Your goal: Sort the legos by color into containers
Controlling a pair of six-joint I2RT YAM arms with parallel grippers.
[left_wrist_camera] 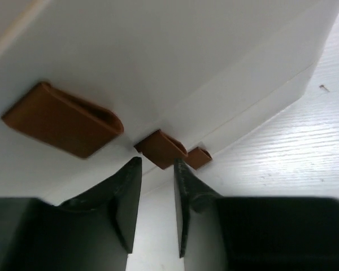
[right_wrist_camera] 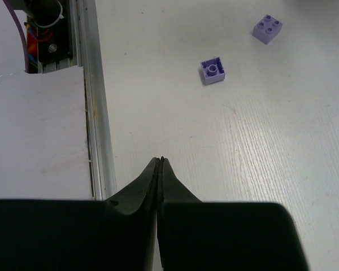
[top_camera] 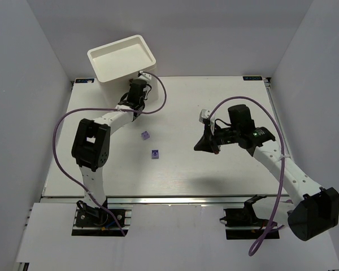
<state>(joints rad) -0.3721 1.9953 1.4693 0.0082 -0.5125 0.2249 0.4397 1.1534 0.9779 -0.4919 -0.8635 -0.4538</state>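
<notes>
Two light purple legos lie mid-table: one [top_camera: 146, 135] [right_wrist_camera: 267, 28] studs up, the other [top_camera: 155, 153] [right_wrist_camera: 213, 71] with its hollow underside up. The containers are drawers of a white unit [top_camera: 121, 56] at the back left. Three brown handles show in the left wrist view: a near one [left_wrist_camera: 62, 119], a middle one [left_wrist_camera: 161, 148] and a far one [left_wrist_camera: 199, 157]. My left gripper [top_camera: 141, 78] [left_wrist_camera: 157, 164] is at the unit's front, its fingertips closing on either side of the middle handle. My right gripper [top_camera: 195, 148] [right_wrist_camera: 160, 160] hovers right of the legos, shut and empty.
The unit's tray top [top_camera: 108, 52] is an open white tub. The table's metal front rail [right_wrist_camera: 99, 113] runs along the left of the right wrist view. A purple cable [top_camera: 158, 101] loops from the left arm over the table near the unit.
</notes>
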